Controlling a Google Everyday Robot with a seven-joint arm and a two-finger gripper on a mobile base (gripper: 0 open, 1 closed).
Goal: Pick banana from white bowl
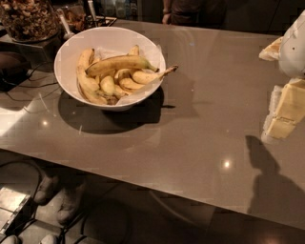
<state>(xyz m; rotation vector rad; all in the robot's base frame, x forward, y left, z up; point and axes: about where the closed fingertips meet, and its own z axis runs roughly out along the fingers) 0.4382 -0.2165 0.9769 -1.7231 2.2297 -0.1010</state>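
The white bowl (71, 47) stands on the grey table at the back left and holds several bananas. The longest banana (116, 63), yellow with brownish marks, lies across the top of the pile, its dark tip pointing right. Shorter pale bananas lie under and beside it, and one banana's stem (167, 71) sticks out over the right rim. My gripper (285, 114), with pale yellowish parts under a white arm, hangs at the right edge of the view. It is far to the right of the bowl, above the table, and holds nothing that I can see.
A dark glass container of brown bits (28, 19) stands behind the bowl at the far left, with utensils (64, 26) beside it. Cables (24, 88) lie to the bowl's left. A person (190, 12) stands behind the table (200, 133). Shoes (62, 195) show below its front edge.
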